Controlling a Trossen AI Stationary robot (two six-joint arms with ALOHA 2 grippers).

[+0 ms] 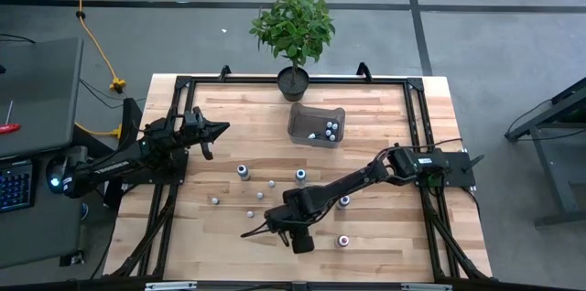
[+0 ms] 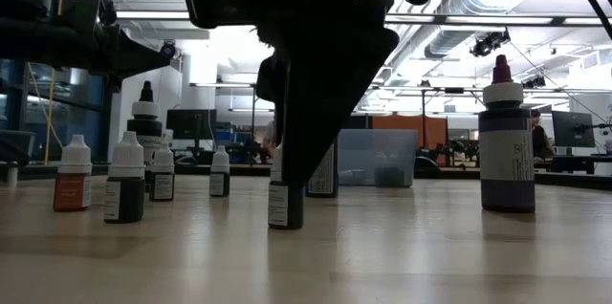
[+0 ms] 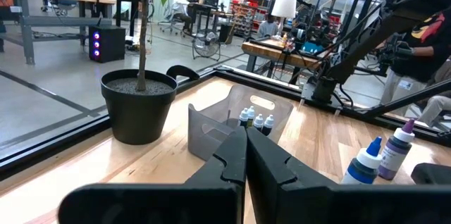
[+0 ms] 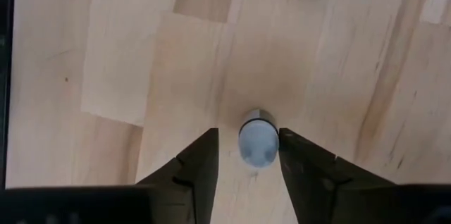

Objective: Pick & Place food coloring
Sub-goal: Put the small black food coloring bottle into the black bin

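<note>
Several tiny food coloring bottles (image 1: 272,183) stand upright and scattered on the wooden table. My right gripper (image 4: 248,132) points down near the table's near edge, open. Its fingers stand on either side of a whitish-capped bottle (image 4: 257,143), with a gap on at least one side. In the low view this bottle (image 2: 285,204) stands on its base under the dark gripper (image 2: 316,75). My left gripper (image 3: 245,160) hovers shut over the table's left part (image 1: 215,131). Four more bottles (image 1: 328,130) stand inside the clear bin (image 1: 302,124).
A potted plant (image 1: 293,79) stands at the table's far edge, just behind the bin. A tall purple bottle (image 2: 506,141) stands at the near right. Black frame rails (image 1: 417,108) run along the table's sides. Bare wood lies at the near left.
</note>
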